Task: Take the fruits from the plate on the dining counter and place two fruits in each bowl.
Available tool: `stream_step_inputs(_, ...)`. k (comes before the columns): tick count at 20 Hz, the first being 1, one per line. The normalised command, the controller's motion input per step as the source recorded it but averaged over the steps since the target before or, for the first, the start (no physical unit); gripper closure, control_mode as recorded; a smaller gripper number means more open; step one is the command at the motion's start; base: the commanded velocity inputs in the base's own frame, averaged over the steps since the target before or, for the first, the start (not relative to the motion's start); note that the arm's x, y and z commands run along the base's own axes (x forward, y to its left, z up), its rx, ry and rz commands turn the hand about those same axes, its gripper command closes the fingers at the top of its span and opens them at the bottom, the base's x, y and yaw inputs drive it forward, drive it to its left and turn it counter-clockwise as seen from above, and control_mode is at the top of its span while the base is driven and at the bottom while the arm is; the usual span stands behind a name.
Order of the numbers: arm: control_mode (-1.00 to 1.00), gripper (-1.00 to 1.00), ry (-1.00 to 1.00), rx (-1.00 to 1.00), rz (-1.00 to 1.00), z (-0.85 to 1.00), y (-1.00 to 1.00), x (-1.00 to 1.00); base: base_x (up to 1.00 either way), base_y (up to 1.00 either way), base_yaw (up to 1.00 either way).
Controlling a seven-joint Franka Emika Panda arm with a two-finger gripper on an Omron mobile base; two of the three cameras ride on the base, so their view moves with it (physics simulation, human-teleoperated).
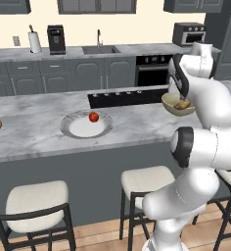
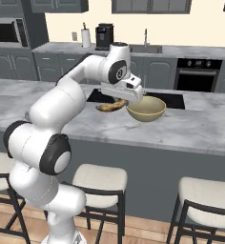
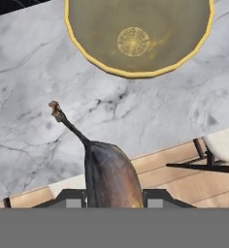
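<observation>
Above marble dining counter (image 2: 190,126) — gripper (image 2: 125,101) clamps banana (image 2: 111,106) narrowly — beside bowl (image 2: 146,108).

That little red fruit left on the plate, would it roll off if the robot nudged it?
Probably it would roll: the red fruit looks round and sits loose on the plate. The plate's raised grey rim might catch a gentle nudge, though it looks shallow. It seems firm and smooth, so the jaws may need a centred squeeze to keep it from slipping out.
</observation>
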Motion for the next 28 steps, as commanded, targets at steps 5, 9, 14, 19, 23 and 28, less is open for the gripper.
stream_step_inputs(5,-1.00,1.00,0.00,0.00,0.00,-0.16,-0.18,0.18,0.00,0.00,0.00)
stream_step_inputs(9,-1.00,1.00,0.00,0.00,0.00,-0.02,-0.05,0.33,0.00,0.00,0.00)
stream_step_inputs(14,-1.00,1.00,0.00,0.00,0.00,0.00,-0.13,0.51,0.00,0.00,0.00)
stream_step_inputs(19,-1.00,1.00,0.00,0.00,0.00,-0.05,-0.22,0.51,0.00,0.00,0.00)
stream_step_inputs(23,-1.00,1.00,0.00,0.00,0.00,-0.06,-0.24,0.49,0.00,0.00,0.00)
stream_step_inputs(28,-1.00,1.00,0.00,0.00,0.00,-0.24,-0.36,0.33,0.00,0.00,0.00)
